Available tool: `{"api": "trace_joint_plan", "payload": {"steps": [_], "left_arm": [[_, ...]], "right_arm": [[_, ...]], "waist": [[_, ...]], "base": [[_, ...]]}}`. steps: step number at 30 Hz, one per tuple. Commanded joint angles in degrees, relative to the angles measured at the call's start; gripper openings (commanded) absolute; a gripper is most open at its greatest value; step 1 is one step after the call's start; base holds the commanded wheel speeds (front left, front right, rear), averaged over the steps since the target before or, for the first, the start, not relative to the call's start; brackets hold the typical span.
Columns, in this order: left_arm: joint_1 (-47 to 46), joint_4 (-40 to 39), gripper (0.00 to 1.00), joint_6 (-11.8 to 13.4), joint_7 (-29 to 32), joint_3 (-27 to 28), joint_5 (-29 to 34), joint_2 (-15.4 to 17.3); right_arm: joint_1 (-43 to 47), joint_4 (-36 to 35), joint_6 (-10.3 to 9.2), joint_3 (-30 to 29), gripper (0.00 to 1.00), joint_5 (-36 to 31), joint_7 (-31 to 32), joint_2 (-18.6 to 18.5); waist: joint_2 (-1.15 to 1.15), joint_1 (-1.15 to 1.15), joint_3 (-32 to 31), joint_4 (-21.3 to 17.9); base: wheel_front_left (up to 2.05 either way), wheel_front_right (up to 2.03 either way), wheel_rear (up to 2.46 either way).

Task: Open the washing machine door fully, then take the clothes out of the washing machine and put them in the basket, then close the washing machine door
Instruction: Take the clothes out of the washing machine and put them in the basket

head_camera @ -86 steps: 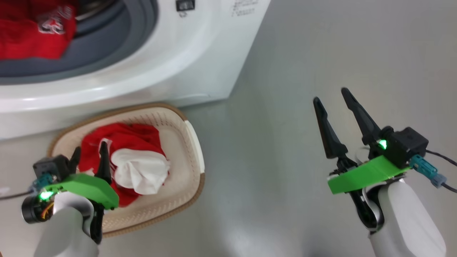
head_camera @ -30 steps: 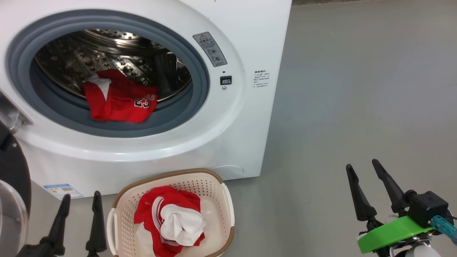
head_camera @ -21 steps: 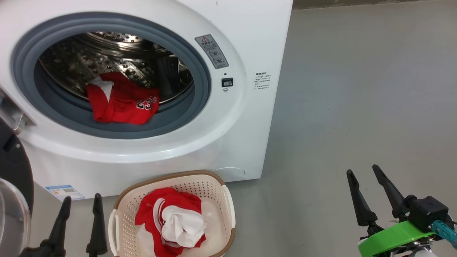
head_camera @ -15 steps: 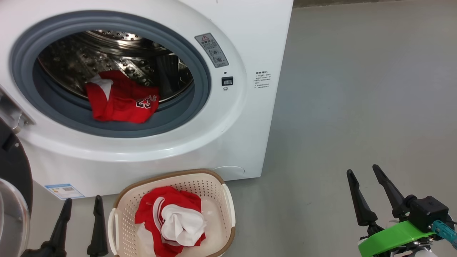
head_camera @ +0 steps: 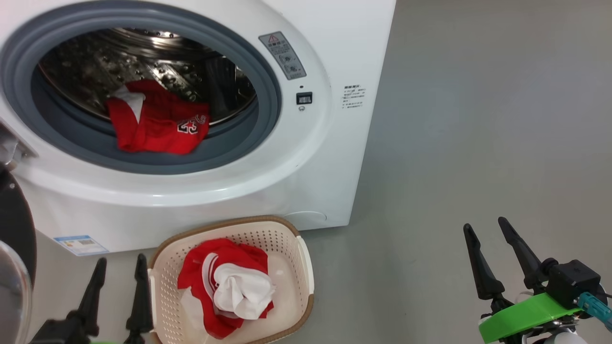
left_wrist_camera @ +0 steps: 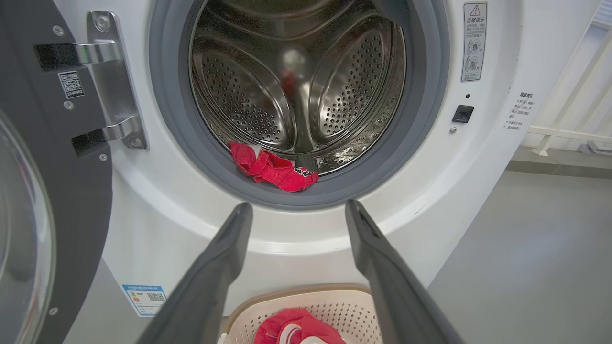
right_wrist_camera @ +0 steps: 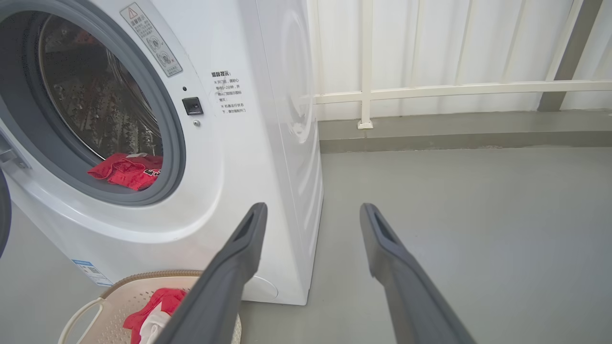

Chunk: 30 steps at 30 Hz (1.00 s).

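Note:
The washing machine stands with its door swung open at the far left. A red jersey numbered 23 lies at the drum's front lip, also in the left wrist view. On the floor before the machine, the basket holds a red garment and a white one. My left gripper is open and empty just left of the basket, pointing at the drum opening. My right gripper is open and empty over bare floor to the right.
The door's metal hinge and black rim stand close on the left. A white railing runs along the wall behind the machine. Grey floor stretches to the right.
The head camera has lifted from the basket to the drum opening. My left gripper, earlier over the basket, is now raised in front of the machine. Over the last second the picture shifted slightly and my left gripper moved a little to the right.

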Motion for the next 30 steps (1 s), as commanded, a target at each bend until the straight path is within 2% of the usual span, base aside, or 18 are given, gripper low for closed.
{"api": "trace_joint_plan", "payload": {"steps": [1,9,15,21,30], "left_arm": [[-3.65,-0.08,1.0,-0.18,-0.52,1.2,0.43,0.48],[-15.12,7.94,1.0,-0.03,1.22,-1.33,2.25,2.45],[-26.79,14.39,1.0,0.73,8.07,-2.31,3.25,4.36],[-36.6,21.33,1.0,1.09,15.05,-3.02,4.2,7.05],[-48.57,31.48,1.0,1.26,20.25,-4.55,5.51,9.51]], "right_arm": [[-1.37,-1.62,0.09,1.19,1.0,0.47,-0.27,-0.31],[-3.75,-1.92,0.09,1.87,1.0,0.27,-0.27,0.58],[-6.49,-1.86,0.09,2.89,1.0,0.33,-0.27,1.28],[-9.21,-1.49,0.09,4.73,1.0,0.75,-0.27,2.21],[-11.61,-1.57,0.09,5.35,1.0,1.14,-0.27,3.07]], "waist": [[0.0,0.0,0.97,0.09],[0.0,0.0,5.04,-0.25],[0.0,0.0,8.51,-1.07],[0.0,0.0,11.25,-3.55],[0.0,0.0,14.86,-5.86]], "base": [[0.0,0.0,0.0],[0.0,0.0,0.0],[0.0,0.0,0.0],[0.0,0.0,0.0],[0.0,0.0,0.0]]}}
